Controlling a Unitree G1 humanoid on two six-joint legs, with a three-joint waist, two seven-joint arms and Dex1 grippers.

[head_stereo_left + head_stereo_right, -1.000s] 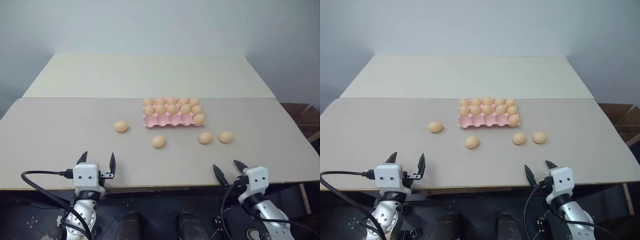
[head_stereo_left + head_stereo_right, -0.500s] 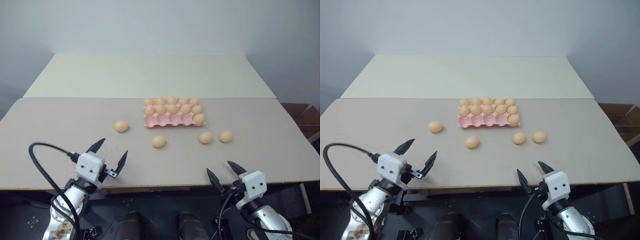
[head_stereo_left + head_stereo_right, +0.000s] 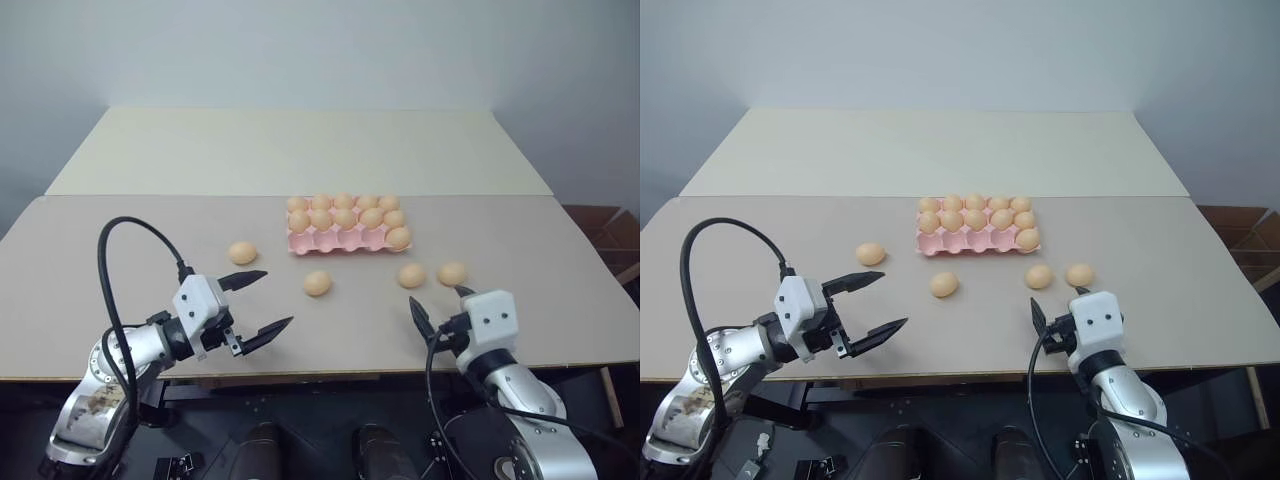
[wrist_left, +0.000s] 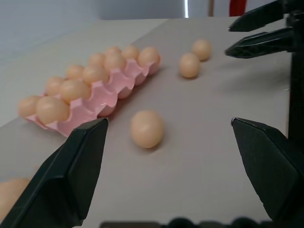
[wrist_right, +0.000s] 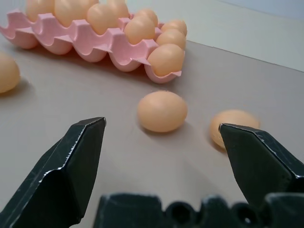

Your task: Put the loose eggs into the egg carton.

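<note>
With both the left gripper (image 3: 262,300) and right gripper (image 5: 161,142) holding their jaws wide apart and empty, a careless approach could nudge the loose eggs (image 3: 317,283) rolling across the desk (image 3: 120,250).

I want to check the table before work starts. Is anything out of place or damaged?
Four loose eggs lie on the table outside the egg carton: one left of it, one in front, two at front right. None looks cracked, and nothing is spilled.

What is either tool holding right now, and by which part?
Nothing. The left tool and right tool are both open and empty, and four loose eggs lie on the table beside the egg carton.
</note>
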